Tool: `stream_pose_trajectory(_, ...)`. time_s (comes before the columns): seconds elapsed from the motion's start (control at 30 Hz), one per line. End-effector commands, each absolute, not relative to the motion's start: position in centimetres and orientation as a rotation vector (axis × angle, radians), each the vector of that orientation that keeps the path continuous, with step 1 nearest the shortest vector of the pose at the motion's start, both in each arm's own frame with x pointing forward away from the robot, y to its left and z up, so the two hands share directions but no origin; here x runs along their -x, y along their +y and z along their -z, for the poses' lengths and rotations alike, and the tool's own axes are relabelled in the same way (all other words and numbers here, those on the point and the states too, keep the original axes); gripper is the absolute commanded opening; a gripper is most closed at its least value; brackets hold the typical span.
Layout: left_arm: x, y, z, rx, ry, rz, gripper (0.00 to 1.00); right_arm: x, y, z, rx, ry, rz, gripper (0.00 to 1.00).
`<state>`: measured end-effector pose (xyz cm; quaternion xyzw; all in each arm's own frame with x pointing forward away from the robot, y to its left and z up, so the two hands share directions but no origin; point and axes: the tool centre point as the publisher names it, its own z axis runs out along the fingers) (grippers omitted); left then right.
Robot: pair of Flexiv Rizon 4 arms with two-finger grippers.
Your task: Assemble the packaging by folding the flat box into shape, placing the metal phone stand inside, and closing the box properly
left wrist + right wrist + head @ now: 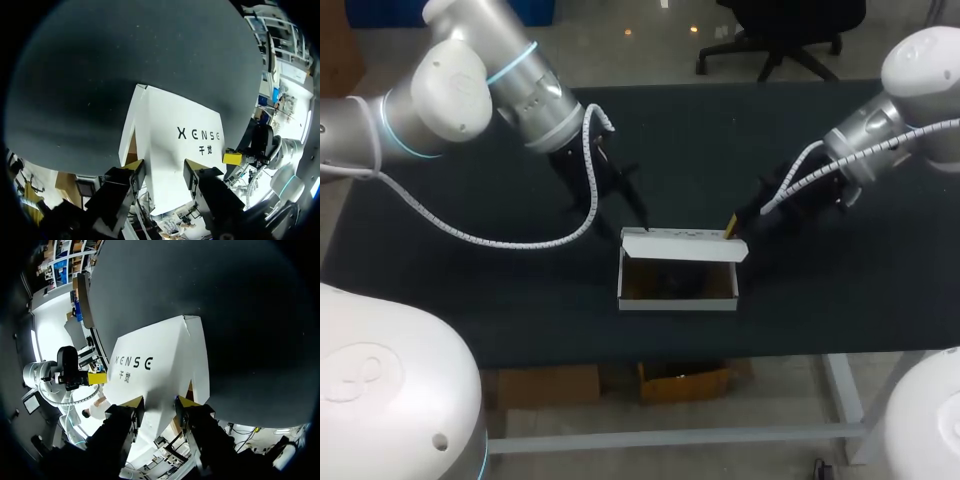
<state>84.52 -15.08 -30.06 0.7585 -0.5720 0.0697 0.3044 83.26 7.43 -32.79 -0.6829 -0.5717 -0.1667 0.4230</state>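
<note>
The white box (678, 285) stands open at the middle of the table, its brown inside showing a dark thing (670, 281) I cannot make out. Its printed lid (682, 245) stands up along the far side. My left gripper (638, 218) is behind the lid's left end, and my right gripper (734, 226) is behind its right end. In the left wrist view the lid's outer face (172, 140) fills the space ahead of the open left gripper (165, 167). The right gripper (159, 402) is likewise open, its tips against the lid (155, 360).
The black table cover (470, 260) stretches on all sides of the box. The table's front edge (680, 352) runs a short way before the box. Each wrist view shows the other arm's yellow fingertip (231, 158) (97, 378) past the lid's edge.
</note>
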Motion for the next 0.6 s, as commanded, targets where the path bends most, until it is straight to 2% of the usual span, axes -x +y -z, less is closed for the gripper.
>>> stream_pose_trajectory(0.03, -84.70, -15.29, 30.05, -2.008, -1.511, -0.176, 0.50, -83.61, 7.75, 32.78, 1.702, -1.429, 0.408, 0.39)
stream_pose_trajectory(0.6, -84.95, -15.07, 30.14, -2.003, -1.481, -0.163, 0.50, -83.74, 7.79, 32.55, 1.707, -1.408, 0.407, 0.40)
